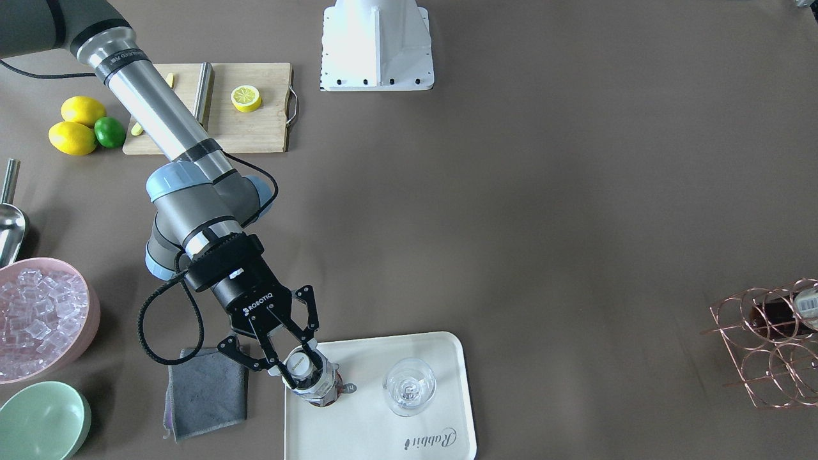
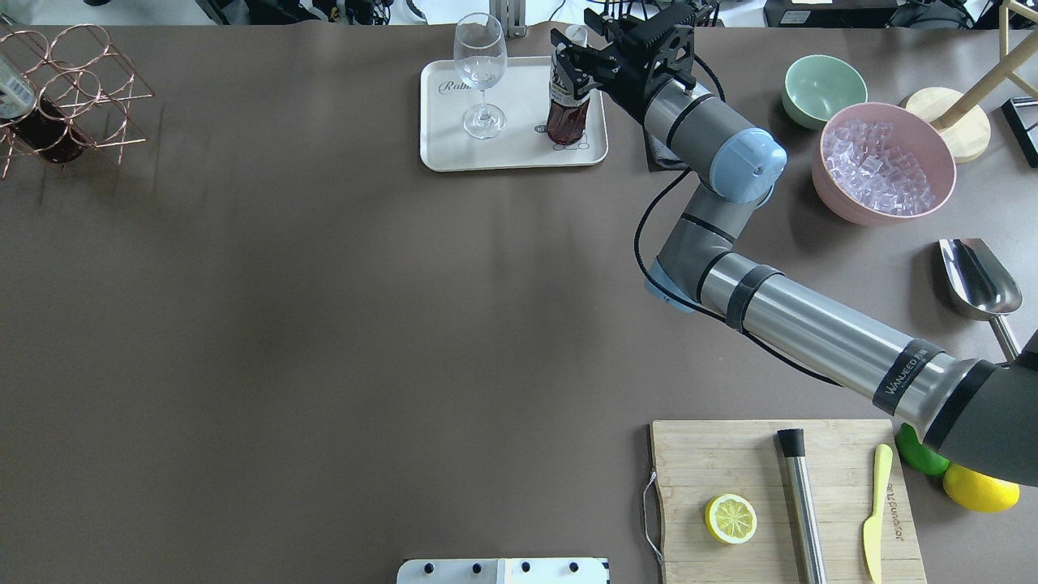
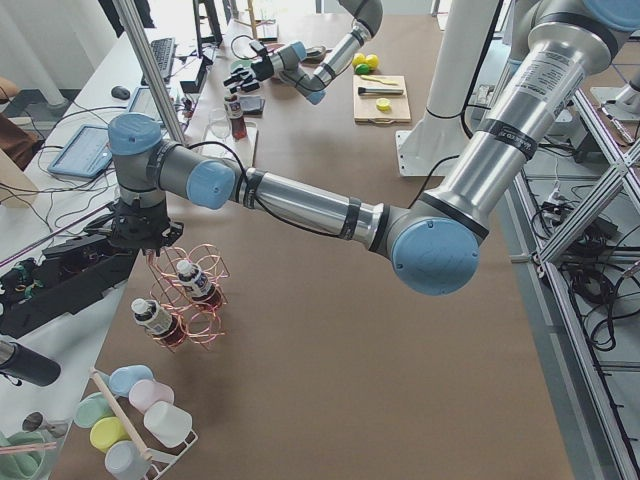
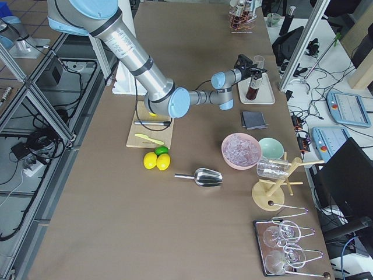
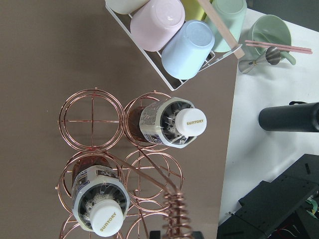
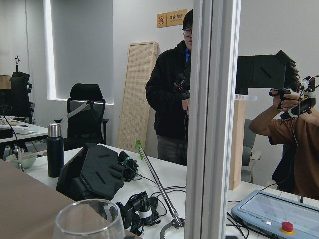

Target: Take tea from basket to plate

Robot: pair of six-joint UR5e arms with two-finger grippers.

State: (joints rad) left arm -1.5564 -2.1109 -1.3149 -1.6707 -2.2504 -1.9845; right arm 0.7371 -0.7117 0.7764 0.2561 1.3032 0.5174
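A tea bottle (image 1: pixel 316 386) of dark drink stands upright on the cream plate (image 1: pixel 396 434), at the plate's end nearest my right arm. My right gripper (image 1: pixel 299 364) comes down over its white cap, the fingers against the bottle's upper part, opening to let it go. The same bottle shows in the overhead view (image 2: pixel 568 113). The copper wire basket (image 5: pixel 92 119) stands at the table's far left end (image 2: pixel 89 89) and holds two more tea bottles (image 5: pixel 172 122). My left gripper (image 3: pixel 150 240) is at the basket's coiled handle; I cannot tell whether it is open or shut.
An empty wine glass (image 1: pixel 409 386) stands on the plate beside the bottle. A grey cloth (image 1: pixel 208 393), a pink bowl of ice (image 1: pixel 38 319) and a green bowl (image 1: pixel 41 421) lie past the plate. A cutting board (image 1: pixel 243 108) with a lemon half is near the robot base.
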